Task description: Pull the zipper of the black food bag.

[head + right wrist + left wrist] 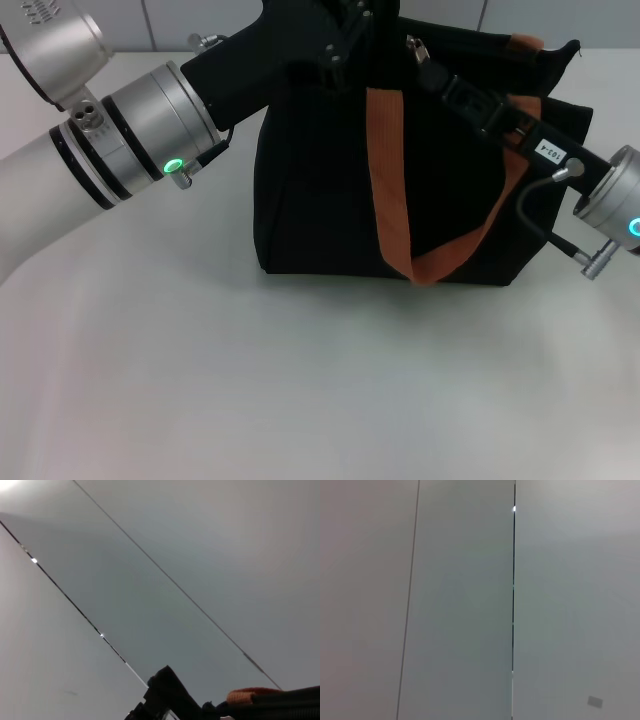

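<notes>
The black food bag (320, 200) stands at the back middle of the table in the head view. One orange-brown handle (390, 180) hangs down its front, and the other (525, 43) shows at its top right. The silver zipper (413, 45) pull sticks up on the bag's upper edge. My right gripper (425, 58) reaches in from the right and is shut on the zipper pull. My left gripper (345, 45) sits at the bag's top left edge. The right wrist view shows a bit of black fabric (170, 695) and an orange handle (250, 695). The left wrist view shows none of the task's things.
The white table (300, 380) stretches out in front of the bag. A tiled wall (200, 20) stands behind it. Both wrist views mostly show wall panels (465, 605). A cable (545, 225) loops from my right wrist beside the bag.
</notes>
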Controlling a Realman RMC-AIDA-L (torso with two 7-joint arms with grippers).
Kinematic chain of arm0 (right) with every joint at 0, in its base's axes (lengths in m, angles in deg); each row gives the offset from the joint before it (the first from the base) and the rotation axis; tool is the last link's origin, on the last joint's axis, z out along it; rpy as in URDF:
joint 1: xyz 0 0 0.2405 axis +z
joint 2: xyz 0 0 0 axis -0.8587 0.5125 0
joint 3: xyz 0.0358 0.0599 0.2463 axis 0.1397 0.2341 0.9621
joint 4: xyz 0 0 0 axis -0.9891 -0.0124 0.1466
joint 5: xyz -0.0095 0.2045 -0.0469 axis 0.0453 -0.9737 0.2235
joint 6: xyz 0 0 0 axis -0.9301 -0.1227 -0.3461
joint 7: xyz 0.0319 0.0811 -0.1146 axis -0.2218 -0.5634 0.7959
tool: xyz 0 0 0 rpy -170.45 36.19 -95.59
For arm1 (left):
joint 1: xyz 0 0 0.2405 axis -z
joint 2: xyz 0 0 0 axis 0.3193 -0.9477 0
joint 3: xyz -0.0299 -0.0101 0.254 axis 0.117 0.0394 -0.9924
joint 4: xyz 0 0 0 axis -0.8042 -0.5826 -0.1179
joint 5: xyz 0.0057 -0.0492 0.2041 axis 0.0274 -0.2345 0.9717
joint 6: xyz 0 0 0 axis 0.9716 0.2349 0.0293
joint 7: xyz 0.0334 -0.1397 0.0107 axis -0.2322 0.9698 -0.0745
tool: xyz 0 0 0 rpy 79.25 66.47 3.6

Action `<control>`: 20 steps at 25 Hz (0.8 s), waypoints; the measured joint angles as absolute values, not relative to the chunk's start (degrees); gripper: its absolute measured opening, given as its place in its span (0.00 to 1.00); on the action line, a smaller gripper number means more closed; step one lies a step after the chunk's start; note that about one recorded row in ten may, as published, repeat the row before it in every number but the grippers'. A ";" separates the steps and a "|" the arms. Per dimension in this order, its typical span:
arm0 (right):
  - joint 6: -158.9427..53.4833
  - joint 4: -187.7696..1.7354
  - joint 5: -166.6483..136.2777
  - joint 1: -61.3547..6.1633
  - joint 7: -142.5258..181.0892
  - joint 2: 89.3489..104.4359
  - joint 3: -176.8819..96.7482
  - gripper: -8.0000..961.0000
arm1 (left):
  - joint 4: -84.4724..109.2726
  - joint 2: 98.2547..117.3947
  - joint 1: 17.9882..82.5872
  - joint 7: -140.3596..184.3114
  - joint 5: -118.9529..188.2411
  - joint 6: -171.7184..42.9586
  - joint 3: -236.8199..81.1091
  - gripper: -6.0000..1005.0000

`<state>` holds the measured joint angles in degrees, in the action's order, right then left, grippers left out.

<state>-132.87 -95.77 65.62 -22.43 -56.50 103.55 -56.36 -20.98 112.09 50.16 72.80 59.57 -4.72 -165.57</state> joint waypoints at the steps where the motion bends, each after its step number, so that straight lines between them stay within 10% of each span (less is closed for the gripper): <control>1: -132.85 -95.97 65.62 -22.56 -56.76 103.53 -56.36 0.01 | -20.98 112.09 50.15 72.80 59.57 -4.70 -165.53 0.11; 20: -132.91 -99.53 65.54 -27.06 -60.05 103.44 -54.46 0.07 | -21.14 112.09 49.64 72.63 58.98 -4.58 -165.36 0.12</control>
<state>-132.91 -99.53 65.54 -27.06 -60.05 103.44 -54.46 -21.14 112.09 49.64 72.63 58.98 -4.58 -165.36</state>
